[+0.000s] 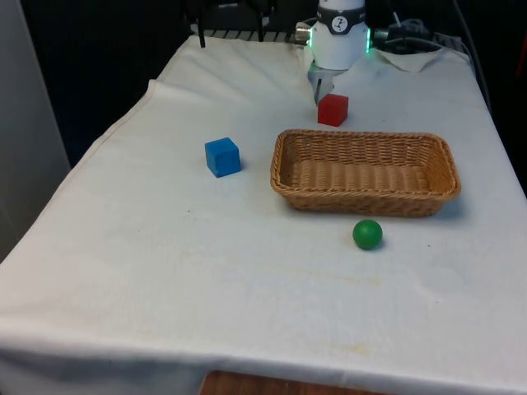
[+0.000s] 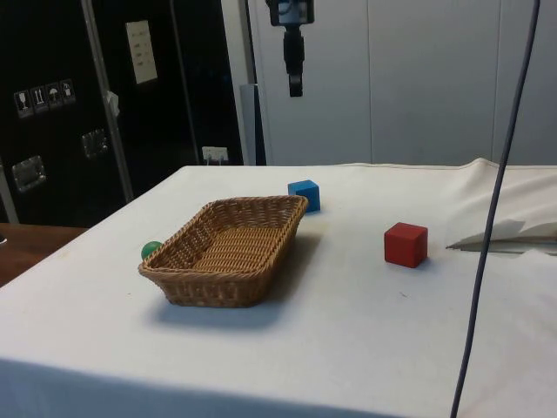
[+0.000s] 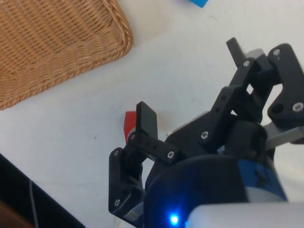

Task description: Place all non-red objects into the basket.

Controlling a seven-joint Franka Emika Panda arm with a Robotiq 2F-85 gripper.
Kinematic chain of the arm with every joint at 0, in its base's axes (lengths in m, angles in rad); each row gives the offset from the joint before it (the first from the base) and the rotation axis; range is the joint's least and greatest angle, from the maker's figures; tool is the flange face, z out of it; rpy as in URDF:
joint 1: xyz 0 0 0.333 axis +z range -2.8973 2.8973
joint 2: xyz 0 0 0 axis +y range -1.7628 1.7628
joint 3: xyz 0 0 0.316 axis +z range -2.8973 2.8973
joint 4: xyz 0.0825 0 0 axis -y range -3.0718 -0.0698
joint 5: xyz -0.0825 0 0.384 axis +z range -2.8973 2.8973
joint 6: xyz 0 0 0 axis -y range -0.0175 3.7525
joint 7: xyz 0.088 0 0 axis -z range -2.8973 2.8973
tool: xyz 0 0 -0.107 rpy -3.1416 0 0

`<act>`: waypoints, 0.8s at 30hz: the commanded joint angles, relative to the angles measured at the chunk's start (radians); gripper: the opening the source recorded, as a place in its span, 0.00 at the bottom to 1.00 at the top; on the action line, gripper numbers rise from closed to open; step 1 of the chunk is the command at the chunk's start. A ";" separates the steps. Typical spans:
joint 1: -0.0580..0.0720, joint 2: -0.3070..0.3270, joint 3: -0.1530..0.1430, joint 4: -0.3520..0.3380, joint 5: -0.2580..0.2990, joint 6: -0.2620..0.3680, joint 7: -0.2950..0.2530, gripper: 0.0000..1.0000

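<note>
The oblong wicker basket [image 1: 366,173] sits on the white tablecloth [image 1: 206,280] with nothing inside it, its long axis running across the front view from left to right. A blue cube [image 1: 222,156] stands just off the basket's end on the front view's left, a small green ball [image 1: 367,234] lies on the cloth close to its near long side, and a red cube [image 1: 333,109] rests beyond its far side. The gripper [image 3: 190,80] hangs high above the table, fingers spread apart and holding nothing.

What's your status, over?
Gripper open, empty, high above the table. Blue cube and green ball on the cloth, outside the basket. Red cube beside it; nothing blocking.
</note>
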 commanded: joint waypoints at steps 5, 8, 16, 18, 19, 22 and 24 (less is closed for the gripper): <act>0.000 0.012 0.000 -0.011 0.004 0.032 -0.011 1.00; -0.001 0.021 0.000 -0.011 0.004 0.040 -0.015 1.00; -0.001 0.038 -0.001 -0.008 0.002 0.049 -0.013 1.00; -0.001 0.042 -0.001 -0.007 0.001 0.050 -0.012 1.00; -0.001 0.044 -0.001 -0.007 0.001 0.051 -0.012 1.00; 0.000 0.052 0.000 -0.006 0.002 0.056 -0.011 1.00; 0.000 0.059 0.001 -0.005 0.004 0.062 -0.011 1.00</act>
